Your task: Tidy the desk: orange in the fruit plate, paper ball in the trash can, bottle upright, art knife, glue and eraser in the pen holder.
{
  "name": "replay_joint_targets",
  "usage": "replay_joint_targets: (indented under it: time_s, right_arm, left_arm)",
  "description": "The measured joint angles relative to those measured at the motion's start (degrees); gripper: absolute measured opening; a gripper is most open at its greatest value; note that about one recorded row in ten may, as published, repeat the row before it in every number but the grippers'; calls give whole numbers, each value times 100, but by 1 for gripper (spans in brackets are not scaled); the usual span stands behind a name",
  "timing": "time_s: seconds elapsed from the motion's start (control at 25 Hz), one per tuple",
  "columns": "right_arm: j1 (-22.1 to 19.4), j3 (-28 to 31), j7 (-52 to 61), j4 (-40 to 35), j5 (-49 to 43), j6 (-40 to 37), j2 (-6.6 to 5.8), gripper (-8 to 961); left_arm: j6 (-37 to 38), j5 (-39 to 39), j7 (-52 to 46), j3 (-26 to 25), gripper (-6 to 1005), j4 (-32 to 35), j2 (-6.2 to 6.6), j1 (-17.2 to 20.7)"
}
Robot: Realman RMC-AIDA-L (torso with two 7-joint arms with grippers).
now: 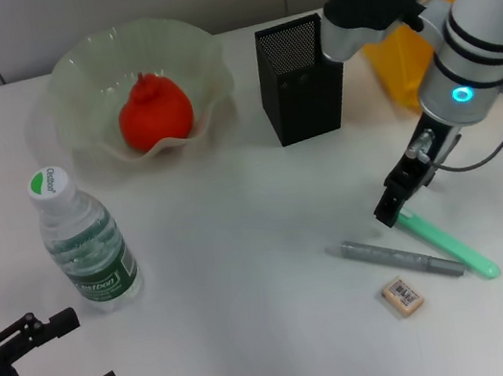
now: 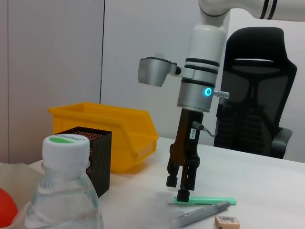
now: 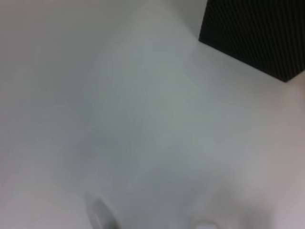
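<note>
Overhead, the right gripper (image 1: 398, 211) meets the green art knife (image 1: 452, 244) on the tabletop (image 1: 243, 248); side-on, its fingers (image 2: 183, 183) straddle the tip, unclosed. Left gripper (image 1: 63, 362) idles, released.

A white table (image 1: 243, 248) w/ stuff on it. Behind it is a black office chair (image 2: 259, 119) next to a plain light wall (image 2: 52, 62). The chair has a tall back & its arm sticks out on one side.
</note>
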Motion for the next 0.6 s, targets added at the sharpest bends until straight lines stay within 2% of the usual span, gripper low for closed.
replay_joint_targets:
  time_s: [0.32, 0.6]
  right_arm:
    - [164, -93, 9, 290, 9, 49, 3, 813]
    - [240, -229, 73, 354, 9, 65, 8, 717]
  left_arm:
    - [-30, 0, 9, -4, 797, 0, -2, 22]
    - [-66, 0, 8, -9, 797, 0, -1, 13]
